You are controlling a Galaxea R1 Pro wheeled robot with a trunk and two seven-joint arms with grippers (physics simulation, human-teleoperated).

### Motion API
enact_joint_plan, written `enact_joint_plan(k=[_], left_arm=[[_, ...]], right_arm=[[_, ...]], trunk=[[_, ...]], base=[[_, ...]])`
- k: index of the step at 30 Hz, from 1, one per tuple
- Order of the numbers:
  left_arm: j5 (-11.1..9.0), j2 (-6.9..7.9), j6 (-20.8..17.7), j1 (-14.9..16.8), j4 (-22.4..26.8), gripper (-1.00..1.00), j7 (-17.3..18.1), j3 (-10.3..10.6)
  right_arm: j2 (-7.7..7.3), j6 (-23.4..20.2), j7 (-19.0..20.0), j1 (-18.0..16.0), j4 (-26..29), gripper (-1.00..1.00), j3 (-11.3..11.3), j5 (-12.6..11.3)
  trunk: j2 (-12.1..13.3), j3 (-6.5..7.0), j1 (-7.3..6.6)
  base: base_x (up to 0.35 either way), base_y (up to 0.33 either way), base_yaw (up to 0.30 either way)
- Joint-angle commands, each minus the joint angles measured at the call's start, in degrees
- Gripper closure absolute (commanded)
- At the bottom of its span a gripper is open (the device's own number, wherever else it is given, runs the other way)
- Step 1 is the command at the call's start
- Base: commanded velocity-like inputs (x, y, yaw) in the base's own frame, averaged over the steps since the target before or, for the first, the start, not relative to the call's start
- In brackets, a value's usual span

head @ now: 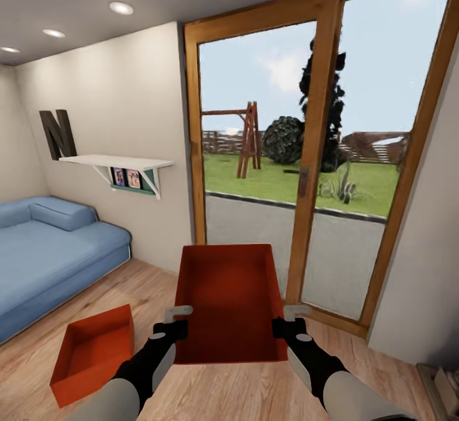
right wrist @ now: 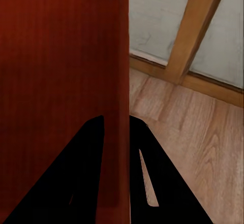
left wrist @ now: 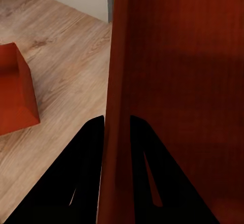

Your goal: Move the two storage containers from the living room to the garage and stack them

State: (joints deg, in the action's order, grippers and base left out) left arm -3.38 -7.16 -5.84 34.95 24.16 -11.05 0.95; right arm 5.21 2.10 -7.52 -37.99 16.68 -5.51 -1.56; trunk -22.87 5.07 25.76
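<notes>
One orange-red storage container hangs tilted in the air in front of me, held by both arms. My left gripper is shut on its left wall, one finger on each side. My right gripper is shut on its right wall the same way. The second storage container lies on the light wood plank floor at the lower left, also seen in the left wrist view. This is the living room.
A blue sofa runs along the left. A white wall shelf hangs above it. Wood-framed glass doors stand straight ahead, close behind the held container. A white wall closes the right side.
</notes>
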Motion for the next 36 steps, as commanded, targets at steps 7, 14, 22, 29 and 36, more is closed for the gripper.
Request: enact_joint_plan(k=[7,14,22,29,36], left_arm=[[0.3,-0.05,1.8,0.0,0.3,1.0,-0.6,-1.3],[0.3,-0.05,1.8,0.0,0.3,1.0,-0.6,-1.3],[0.3,-0.05,1.8,0.0,0.3,1.0,-0.6,-1.3],[0.3,-0.05,1.8,0.0,0.3,1.0,-0.6,-1.3],[0.3,-0.05,1.8,0.0,0.3,1.0,-0.6,-1.3]], right_arm=[[0.41,0.1,-0.3,0.0,-0.2,1.0,0.3,-0.8],[0.36,0.1,-0.3,0.0,-0.2,1.0,0.3,-0.8],[0.49,0.1,-0.3,0.0,-0.2,1.0,0.3,-0.8],[0.5,0.1,-0.3,0.0,-0.2,1.0,0.3,-0.8],[0.49,0.1,-0.3,0.0,-0.2,1.0,0.3,-0.8]], trunk=[[0.0,0.28,0.02],[0.0,0.59,0.02],[0.0,0.94,0.02],[0.0,1.25,0.02],[0.0,1.56,0.02]], base=[[0.0,0.0,0.266],[0.0,0.0,0.266],[0.0,0.0,0.265],[0.0,0.0,0.265],[0.0,0.0,0.262]])
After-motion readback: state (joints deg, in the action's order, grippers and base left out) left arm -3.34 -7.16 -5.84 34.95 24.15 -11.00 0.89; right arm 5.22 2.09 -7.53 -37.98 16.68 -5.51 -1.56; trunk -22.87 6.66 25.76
